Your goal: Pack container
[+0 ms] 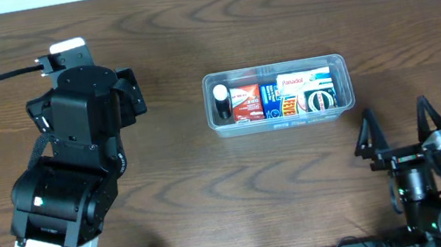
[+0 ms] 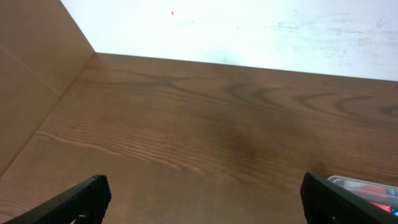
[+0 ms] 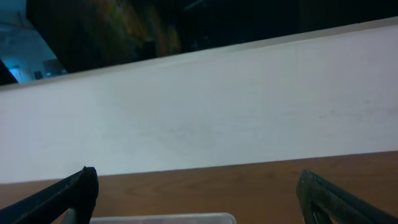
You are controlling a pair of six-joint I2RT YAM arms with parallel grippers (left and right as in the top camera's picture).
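Note:
The clear plastic container (image 1: 280,120) sits on the wooden table right of centre. Inside it lie several small boxes, red, blue and white, and a small dark bottle with a white cap (image 1: 221,98) at its left end. My left gripper (image 2: 202,196) is open and empty, far left of the container; a corner of the container (image 2: 364,187) shows at the lower right of the left wrist view. My right gripper (image 1: 399,132) is open and empty, near the front edge, just right of and in front of the container. The container's rim (image 3: 163,218) shows low in the right wrist view.
The left arm's black body (image 1: 76,164) covers the table's left part. A white wall (image 3: 205,112) runs along the far edge of the table. A wooden side panel (image 2: 31,74) stands at the left in the left wrist view.

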